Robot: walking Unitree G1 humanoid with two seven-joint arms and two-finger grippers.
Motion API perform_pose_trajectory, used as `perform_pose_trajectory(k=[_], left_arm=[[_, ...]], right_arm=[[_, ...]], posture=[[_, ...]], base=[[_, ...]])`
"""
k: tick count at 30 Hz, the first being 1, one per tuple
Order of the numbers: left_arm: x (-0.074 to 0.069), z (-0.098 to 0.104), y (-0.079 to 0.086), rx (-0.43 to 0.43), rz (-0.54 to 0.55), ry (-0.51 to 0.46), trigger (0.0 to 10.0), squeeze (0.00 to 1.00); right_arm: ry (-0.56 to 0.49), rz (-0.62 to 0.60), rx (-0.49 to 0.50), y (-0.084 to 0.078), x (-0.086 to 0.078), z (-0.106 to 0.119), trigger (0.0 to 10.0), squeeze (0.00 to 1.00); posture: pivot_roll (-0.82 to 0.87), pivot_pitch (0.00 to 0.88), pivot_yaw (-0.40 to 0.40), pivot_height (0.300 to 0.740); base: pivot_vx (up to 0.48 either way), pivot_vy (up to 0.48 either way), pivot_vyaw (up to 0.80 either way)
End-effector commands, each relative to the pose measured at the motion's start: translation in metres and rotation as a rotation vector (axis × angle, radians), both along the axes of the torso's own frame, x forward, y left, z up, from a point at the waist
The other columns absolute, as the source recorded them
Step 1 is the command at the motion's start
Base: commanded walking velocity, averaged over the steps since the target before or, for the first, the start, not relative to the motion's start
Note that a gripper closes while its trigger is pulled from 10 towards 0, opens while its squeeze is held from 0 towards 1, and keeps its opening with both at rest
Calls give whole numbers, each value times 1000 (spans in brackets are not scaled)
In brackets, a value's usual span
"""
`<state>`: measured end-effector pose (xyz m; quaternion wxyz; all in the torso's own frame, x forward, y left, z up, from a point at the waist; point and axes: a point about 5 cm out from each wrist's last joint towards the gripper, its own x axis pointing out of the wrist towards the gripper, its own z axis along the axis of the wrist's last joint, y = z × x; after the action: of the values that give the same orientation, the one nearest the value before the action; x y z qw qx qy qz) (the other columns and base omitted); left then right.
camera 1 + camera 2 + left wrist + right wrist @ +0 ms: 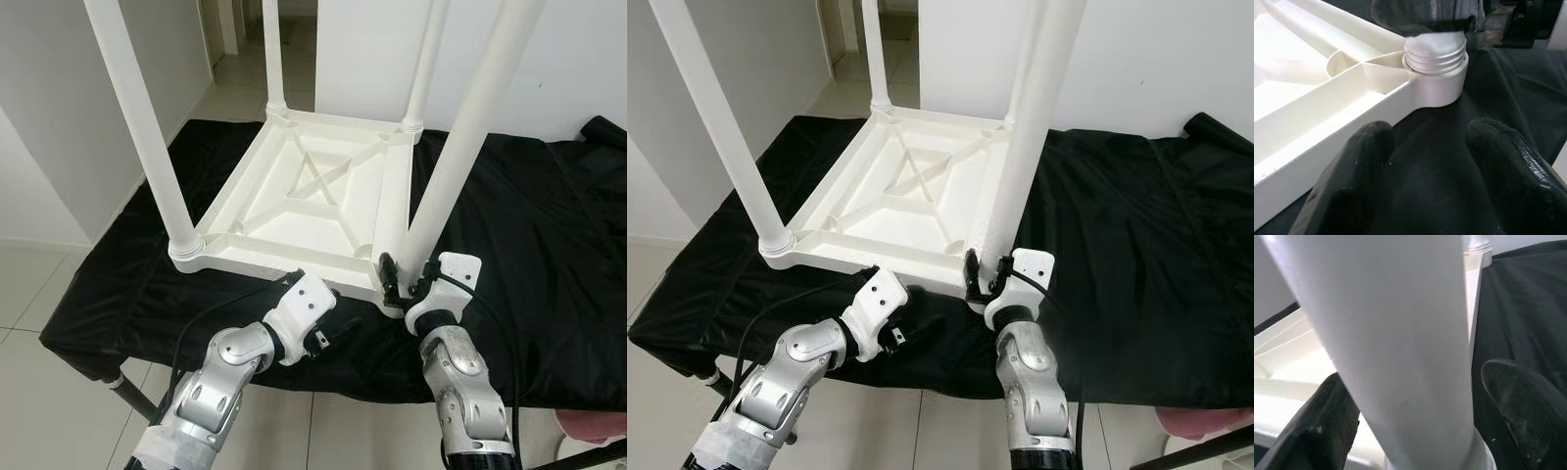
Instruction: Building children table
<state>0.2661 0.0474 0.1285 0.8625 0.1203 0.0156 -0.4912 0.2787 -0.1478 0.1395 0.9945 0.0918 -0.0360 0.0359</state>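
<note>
A white plastic children's table (pixel 294 211) lies upside down on a black cloth (pixel 549 255). Three of its legs stand in the far and left corners. The fourth leg (pixel 460 137) stands upright in the near right corner socket (pixel 1435 85), with its screw thread (pixel 1435 51) still showing above the socket. My right gripper (pixel 400 279) straddles this leg just above its base. One finger (pixel 1327 426) lies against it; the other (pixel 1528 416) shows a small gap. My left gripper (pixel 1427 142) is open over the cloth, empty, just in front of the tabletop's near rim and facing that socket.
The cloth covers a low work table whose front edge runs just before my arms (pixel 225 377). Tiled floor (pixel 29 294) lies to the left, with a white wall (pixel 59 108) close by and a hallway behind. A pink object (pixel 593 426) sits at the lower right.
</note>
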Motion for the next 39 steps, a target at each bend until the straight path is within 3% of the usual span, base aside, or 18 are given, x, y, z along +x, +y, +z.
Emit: perform_pose_trajectory(k=[1,6,7,8,10,18,21,22,23,24,25,26,34,35,39], left_arm=[[0,-3,1,0,35,2,10000,0],[0,-3,1,0,35,2,10000,0],[-1,-4,0,-1,31,5,10000,0],[-1,-4,0,-1,31,5,10000,0],[-2,-5,-2,-1,23,7,10000,0],[-2,-6,-2,7,16,4,10000,0],[-1,-5,-1,10,18,2,10000,0],[-1,-5,-1,10,18,2,10000,0],[-1,-5,-1,10,19,2,10000,0],[-1,-5,-1,11,19,1,10000,0],[-1,-5,-1,11,19,1,10000,0],[-1,-5,-1,12,20,1,10000,0],[1,-3,2,12,25,-6,10000,0],[1,-3,2,14,26,-7,10000,0],[1,-3,3,17,27,-8,10000,0]], right_arm=[[6,14,6,1,-2,-1,10000,0],[6,14,6,1,-2,-1,10000,0],[-16,175,-88,-3,2,0,10000,0],[-16,175,-88,-3,2,0,10000,0],[-25,343,-203,-10,9,0,10000,0],[-10,465,-294,-15,18,-1,10000,0],[7,511,-316,-15,20,-4,7490,0],[7,511,-316,-15,20,-4,7490,0],[11,522,-323,-16,20,-5,3608,0],[13,532,-345,-18,21,-6,1765,0],[13,532,-345,-18,21,-6,1765,0],[20,543,-357,-20,23,-8,0,0],[46,516,-372,-36,33,-12,0,0],[52,499,-367,-38,33,-12,10000,0],[51,467,-349,-38,33,-11,10000,0]], posture=[[-23,8,32,740],[-23,8,32,740],[-34,0,32,740],[-34,0,32,740],[-34,0,32,740],[-32,0,39,740],[-30,0,39,740],[-30,0,39,740],[-27,0,39,740],[-25,0,43,740],[-25,0,43,740],[-25,0,43,740],[-15,0,49,740],[-15,0,49,740],[-15,0,49,740]], base=[[0,0,0],[0,0,0],[0,0,0],[0,0,0],[0,0,0],[0,0,0],[0,0,0],[0,0,0],[0,0,0],[0,0,0],[0,0,0],[0,0,0],[0,0,0],[0,0,0],[0,0,0]])
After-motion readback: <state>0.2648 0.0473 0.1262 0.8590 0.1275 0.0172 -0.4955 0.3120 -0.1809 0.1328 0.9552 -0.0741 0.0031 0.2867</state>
